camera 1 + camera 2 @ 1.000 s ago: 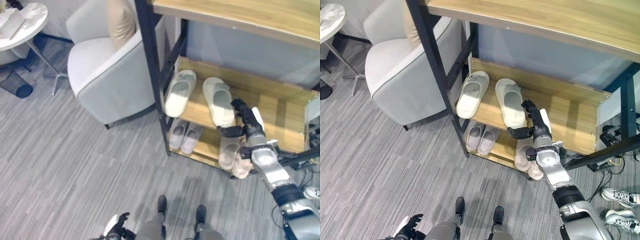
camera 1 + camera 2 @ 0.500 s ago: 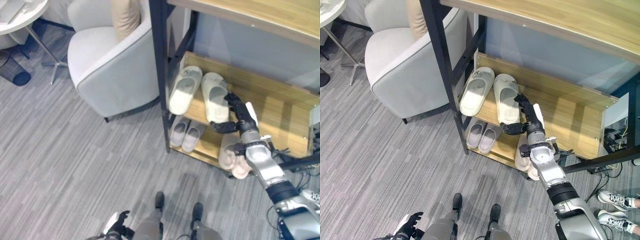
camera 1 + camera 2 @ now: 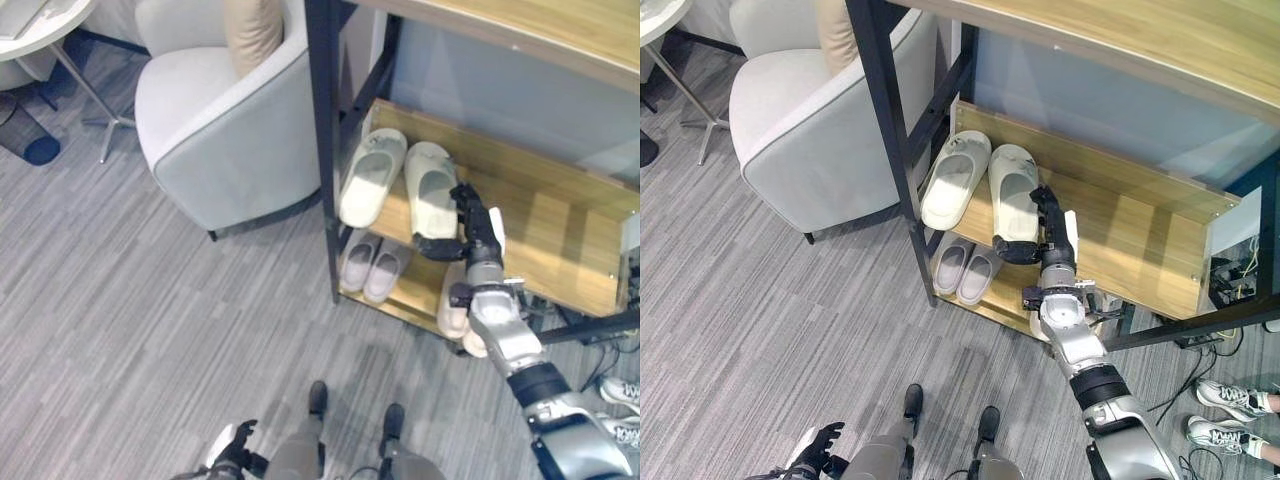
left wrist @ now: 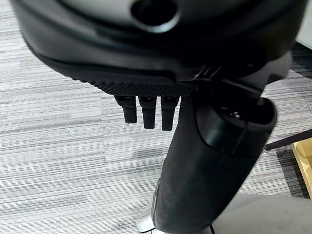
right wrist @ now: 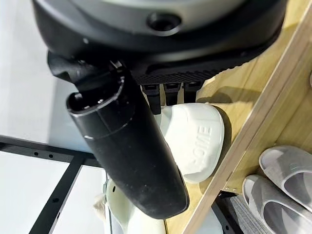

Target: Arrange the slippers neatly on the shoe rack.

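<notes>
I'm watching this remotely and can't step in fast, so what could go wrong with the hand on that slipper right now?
The right hand is at the heel of the right cream slipper, near the middle shelf front edge; a sideways slip might drag it off onto the grey slippers below. Pushing further could also bump the left cream slipper, which already lies angled, skewing the pair.

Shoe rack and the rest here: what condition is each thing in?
Shoe rack: upright.
White slippers: side by side on the middle shelf.
Right hand: open, fingers against the right-hand white slipper.
Grey slippers: paired on the bottom shelf.
Left hand: hanging low over the floor, open.
Armchair: upright.
</notes>
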Tool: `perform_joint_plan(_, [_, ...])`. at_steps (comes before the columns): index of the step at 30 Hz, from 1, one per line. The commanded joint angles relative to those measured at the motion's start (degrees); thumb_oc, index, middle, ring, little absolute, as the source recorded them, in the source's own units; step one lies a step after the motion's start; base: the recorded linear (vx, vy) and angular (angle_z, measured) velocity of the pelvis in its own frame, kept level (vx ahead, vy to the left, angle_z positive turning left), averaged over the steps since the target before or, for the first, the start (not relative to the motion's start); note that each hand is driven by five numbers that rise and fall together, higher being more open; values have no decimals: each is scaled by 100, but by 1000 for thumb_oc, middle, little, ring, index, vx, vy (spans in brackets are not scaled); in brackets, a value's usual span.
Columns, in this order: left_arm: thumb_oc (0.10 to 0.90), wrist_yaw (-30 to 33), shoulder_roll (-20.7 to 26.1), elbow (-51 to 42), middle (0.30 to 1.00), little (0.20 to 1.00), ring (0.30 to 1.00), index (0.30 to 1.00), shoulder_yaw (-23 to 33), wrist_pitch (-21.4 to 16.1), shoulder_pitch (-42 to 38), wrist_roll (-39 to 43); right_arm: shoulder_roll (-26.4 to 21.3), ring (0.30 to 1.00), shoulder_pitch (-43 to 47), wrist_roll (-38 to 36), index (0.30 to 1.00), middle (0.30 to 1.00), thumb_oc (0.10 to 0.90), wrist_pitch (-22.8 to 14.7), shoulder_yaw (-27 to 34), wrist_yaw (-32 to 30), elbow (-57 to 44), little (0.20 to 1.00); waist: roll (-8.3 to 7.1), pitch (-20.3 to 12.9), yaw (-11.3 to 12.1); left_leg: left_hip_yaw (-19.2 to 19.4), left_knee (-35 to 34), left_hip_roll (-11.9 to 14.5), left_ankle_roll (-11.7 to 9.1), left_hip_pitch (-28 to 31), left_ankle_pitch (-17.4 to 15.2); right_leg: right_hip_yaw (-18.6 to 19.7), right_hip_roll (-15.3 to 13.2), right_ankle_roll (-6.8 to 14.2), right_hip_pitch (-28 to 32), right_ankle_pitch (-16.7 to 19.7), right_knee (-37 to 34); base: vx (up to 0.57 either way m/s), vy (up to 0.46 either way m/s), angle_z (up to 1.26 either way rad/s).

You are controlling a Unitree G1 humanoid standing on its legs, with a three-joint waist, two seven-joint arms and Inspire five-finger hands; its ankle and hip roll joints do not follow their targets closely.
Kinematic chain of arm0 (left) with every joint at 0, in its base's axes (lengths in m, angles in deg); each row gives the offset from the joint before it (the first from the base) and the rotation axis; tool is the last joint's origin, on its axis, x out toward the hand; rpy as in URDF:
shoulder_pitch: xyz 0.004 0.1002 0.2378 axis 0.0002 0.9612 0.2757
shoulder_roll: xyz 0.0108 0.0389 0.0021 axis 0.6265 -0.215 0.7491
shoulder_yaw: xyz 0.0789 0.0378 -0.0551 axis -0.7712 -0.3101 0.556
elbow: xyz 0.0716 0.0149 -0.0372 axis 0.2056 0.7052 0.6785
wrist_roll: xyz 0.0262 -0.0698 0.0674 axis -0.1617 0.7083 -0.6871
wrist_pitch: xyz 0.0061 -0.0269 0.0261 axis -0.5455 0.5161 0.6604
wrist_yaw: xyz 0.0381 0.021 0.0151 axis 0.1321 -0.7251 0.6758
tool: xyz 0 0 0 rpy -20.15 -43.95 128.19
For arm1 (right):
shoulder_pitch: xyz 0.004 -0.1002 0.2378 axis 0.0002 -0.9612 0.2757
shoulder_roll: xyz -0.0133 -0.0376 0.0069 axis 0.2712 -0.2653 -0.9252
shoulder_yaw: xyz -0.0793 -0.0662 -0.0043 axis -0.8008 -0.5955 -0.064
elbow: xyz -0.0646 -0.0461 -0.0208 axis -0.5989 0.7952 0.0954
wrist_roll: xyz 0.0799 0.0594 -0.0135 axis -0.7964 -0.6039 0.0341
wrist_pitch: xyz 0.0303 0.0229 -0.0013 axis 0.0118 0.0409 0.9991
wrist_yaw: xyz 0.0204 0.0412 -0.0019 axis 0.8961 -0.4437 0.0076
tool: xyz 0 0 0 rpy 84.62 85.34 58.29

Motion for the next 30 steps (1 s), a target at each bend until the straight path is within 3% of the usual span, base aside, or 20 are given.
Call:
perform_joint_plan(1, [800, 248, 158, 318, 900, 900, 900, 900, -107, 61, -218, 32, 174, 900, 812, -141, 900, 900, 800, -655, -145, 44, -364, 900, -30, -280, 206, -36, -37, -78, -63, 422, -830, 251, -95, 82, -199, -477, 328, 0, 0, 0])
perform_joint_plan(11, [800, 365, 126, 295, 900, 900, 900, 900, -122, 130, -250, 32, 609, 900, 649, -210, 900, 900, 800, -645, -299, -34, -663, 900, -37, -281, 208, -32, -37, -89, -49, 459, -857, 258, -111, 77, -175, -499, 364, 0, 0, 0])
perform_joint_plan(30, [800, 469, 139, 282, 900, 900, 900, 900, -127, 191, -188, -9, 940, 900, 871, -101, 900, 900, 800, -557, -569, -90, -638, 900, -10, -360, 236, 1, -37, -82, -46, 568, -901, 281, -101, 67, -94, -515, 351, 0, 0, 0])
